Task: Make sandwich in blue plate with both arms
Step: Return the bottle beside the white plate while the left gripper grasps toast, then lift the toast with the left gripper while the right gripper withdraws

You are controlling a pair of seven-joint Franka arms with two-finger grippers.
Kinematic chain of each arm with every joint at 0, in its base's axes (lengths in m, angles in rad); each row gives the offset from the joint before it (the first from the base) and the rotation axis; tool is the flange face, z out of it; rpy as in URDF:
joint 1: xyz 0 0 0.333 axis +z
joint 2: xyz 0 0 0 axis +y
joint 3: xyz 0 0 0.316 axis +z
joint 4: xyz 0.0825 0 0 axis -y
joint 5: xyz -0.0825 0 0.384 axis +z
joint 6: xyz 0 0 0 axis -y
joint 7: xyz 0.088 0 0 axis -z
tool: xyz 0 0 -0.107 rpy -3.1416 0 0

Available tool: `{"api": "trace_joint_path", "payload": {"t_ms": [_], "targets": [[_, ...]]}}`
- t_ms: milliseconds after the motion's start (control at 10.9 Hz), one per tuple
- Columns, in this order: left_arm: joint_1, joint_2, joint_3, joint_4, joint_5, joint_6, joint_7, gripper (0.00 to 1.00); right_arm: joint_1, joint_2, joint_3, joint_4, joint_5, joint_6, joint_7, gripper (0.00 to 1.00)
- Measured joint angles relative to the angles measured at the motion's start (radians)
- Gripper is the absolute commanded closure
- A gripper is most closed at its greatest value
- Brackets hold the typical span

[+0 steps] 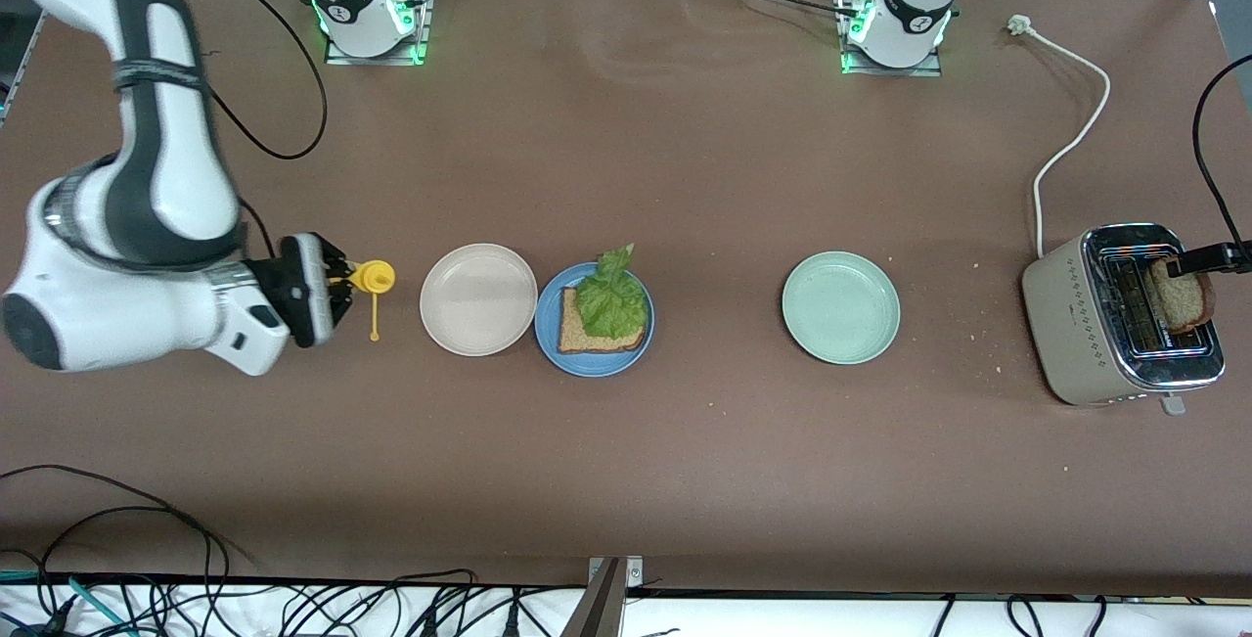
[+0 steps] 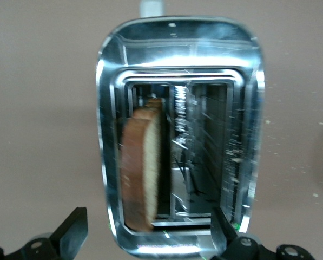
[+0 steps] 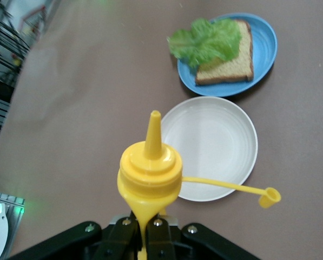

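- Sandwich (image 1: 599,322) half-built on the blue plate (image 1: 554,353): one brown slice lying flat, ruffled lettuce (image 1: 613,299) on top, no upper slice yet; plate just beside the beige plate (image 1: 478,299), with the pale green plate (image 1: 840,307) well apart toward the left arm's end
- Slice roughly square, so no clear long axis; lettuce running lengthwise away from the front camera, tip overhanging the plate rim
- Step in hand, as a judgement: sauce and top slice both pending
- Right gripper (image 1: 337,290) near the beige plate, pinching a yellow squeeze bottle (image 3: 149,170), cap dangling open; next needs the nozzle carried over the lettuce
- Left gripper (image 1: 1198,263) over the toaster (image 1: 1066,314), just above the second slice (image 1: 1182,296) standing in a slot; fingers spread wide in the wrist view, not yet closed; next needs a firm pinch, then a straight lift
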Motion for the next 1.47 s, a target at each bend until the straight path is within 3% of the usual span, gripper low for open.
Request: {"api": "trace_joint_path", "payload": {"t_ms": [183, 275, 458, 550, 642, 1375, 1467], "targets": [[0.019, 0.041, 0.0, 0.004, 0.006, 0.032, 0.032, 0.0, -0.106, 0.006, 0.001, -0.025, 0.105, -0.059, -0.174, 0.98], [0.023, 0.054, 0.0, 0.005, 0.007, 0.04, 0.032, 0.09, -0.149, 0.014, 0.001, -0.048, 0.152, -0.068, -0.268, 0.98], [0.024, 0.066, -0.001, 0.01, 0.008, 0.041, 0.032, 0.52, -0.196, 0.057, 0.003, -0.085, 0.229, -0.072, -0.462, 0.98], [0.025, 0.068, -0.001, 0.013, 0.008, 0.041, 0.033, 0.83, -0.206, 0.094, 0.004, -0.094, 0.26, -0.072, -0.566, 0.98], [0.025, 0.069, -0.002, 0.015, 0.009, 0.041, 0.035, 1.0, -0.21, 0.131, 0.005, -0.098, 0.279, -0.072, -0.643, 0.98], [0.024, 0.069, -0.017, 0.063, 0.057, 0.021, 0.045, 1.0, -0.241, 0.283, 0.005, -0.1, 0.31, -0.071, -0.879, 0.94], [0.023, 0.067, -0.02, 0.1, 0.061, -0.014, 0.059, 1.0, -0.245, 0.302, 0.006, -0.1, 0.32, -0.071, -0.895, 0.29]]}}
